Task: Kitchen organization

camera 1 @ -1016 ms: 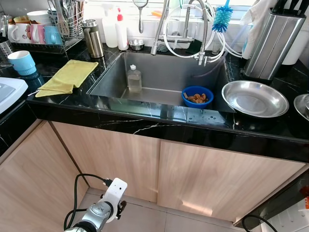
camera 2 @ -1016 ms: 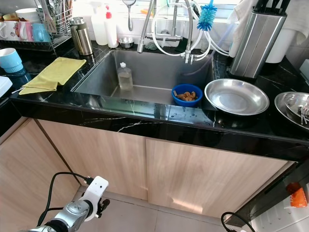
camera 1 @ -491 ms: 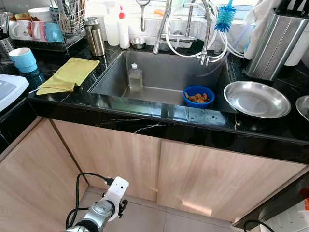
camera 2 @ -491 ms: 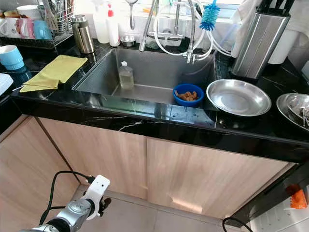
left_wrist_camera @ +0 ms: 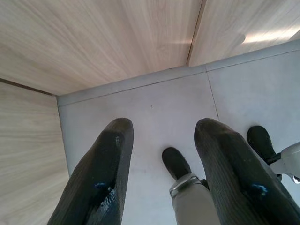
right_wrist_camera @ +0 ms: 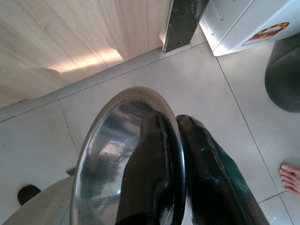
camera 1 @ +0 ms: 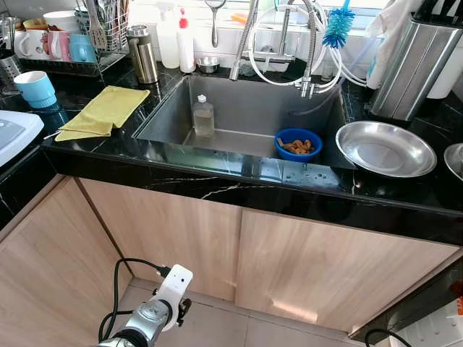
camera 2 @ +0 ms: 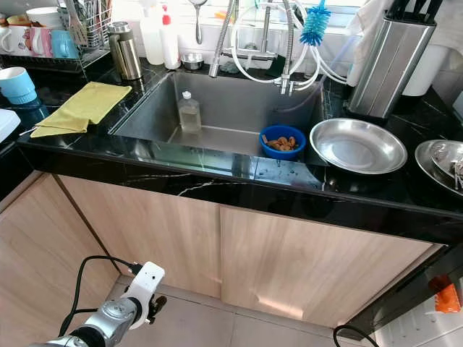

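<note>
Steel dish hangs low over the tiled floor, below counter height, its rim pinched between the clenched fingers of the right gripper; the grip is on the edge alone, the rest of the dish overhanging. Black counter runs across 9 to 3 o'clock in the head view, its front lip overhanging the cabinet doors. Main risk, as I judge it: raising the dish close to the cabinets would catch it under that lip and lever it out of the thin rim hold. Sink sits at 12 o'clock. A matching steel plate lies on the counter at 2 o'clock, the likely stacking spot; steel on steel may skid toward the sink edge just beside it. Knife block stands behind it at 1 o'clock, near enough to be clipped by a wide swing. Yellow cloth lies at 10 o'clock, well apart. Blue bowl of food scraps sits in the sink just beside the plate, so a slide could land there. A person's bare toes show on the tiles near the dish: a drop lands near them. Left gripper hangs idle, fingers spread, holding nothing.
</note>
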You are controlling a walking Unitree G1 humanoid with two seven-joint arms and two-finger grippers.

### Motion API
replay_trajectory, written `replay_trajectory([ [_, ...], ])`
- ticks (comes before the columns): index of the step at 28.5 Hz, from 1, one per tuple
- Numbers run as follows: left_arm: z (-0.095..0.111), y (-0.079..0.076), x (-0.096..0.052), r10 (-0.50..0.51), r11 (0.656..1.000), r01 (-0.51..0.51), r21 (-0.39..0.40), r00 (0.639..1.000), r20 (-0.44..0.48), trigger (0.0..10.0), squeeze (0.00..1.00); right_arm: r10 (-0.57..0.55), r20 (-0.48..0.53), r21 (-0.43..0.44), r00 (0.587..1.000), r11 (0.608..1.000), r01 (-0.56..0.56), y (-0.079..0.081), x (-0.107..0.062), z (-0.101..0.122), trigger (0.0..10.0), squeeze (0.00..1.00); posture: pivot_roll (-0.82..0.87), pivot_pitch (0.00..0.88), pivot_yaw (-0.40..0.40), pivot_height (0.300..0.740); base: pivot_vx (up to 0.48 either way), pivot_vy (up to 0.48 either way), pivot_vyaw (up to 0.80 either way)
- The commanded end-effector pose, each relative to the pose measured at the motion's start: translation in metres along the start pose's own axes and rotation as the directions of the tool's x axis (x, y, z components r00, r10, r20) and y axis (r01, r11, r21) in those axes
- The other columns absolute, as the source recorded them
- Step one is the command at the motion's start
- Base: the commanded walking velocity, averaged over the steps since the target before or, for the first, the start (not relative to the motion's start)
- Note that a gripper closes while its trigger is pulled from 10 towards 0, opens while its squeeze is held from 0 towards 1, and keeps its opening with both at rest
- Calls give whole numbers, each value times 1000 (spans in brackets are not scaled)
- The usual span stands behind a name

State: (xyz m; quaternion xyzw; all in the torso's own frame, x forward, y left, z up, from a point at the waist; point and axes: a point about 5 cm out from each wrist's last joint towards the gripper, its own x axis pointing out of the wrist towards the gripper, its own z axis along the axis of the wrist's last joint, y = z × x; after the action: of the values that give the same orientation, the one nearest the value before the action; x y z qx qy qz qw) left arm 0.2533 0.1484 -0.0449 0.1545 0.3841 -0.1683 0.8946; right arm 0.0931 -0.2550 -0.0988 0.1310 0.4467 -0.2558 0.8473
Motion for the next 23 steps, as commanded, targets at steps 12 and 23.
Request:
replay_trajectory([
  [12, -17, 4, -4, 15, 1000, -15, -7, 999, -45, 10000, 0, 15, -12, -18, 1000, 1000, -15, 2, 0, -3, 10000, 0, 31, 0, -56, 740, 0, 0, 0],
  [23, -31, 10, -8, 40, 999, -42, -21, 995, -89, 10000, 0, 20, -17, -21, 1000, 1000, -20, 6, 0, -3, 10000, 0, 36, 0, -64, 740, 0, 0, 0],
])
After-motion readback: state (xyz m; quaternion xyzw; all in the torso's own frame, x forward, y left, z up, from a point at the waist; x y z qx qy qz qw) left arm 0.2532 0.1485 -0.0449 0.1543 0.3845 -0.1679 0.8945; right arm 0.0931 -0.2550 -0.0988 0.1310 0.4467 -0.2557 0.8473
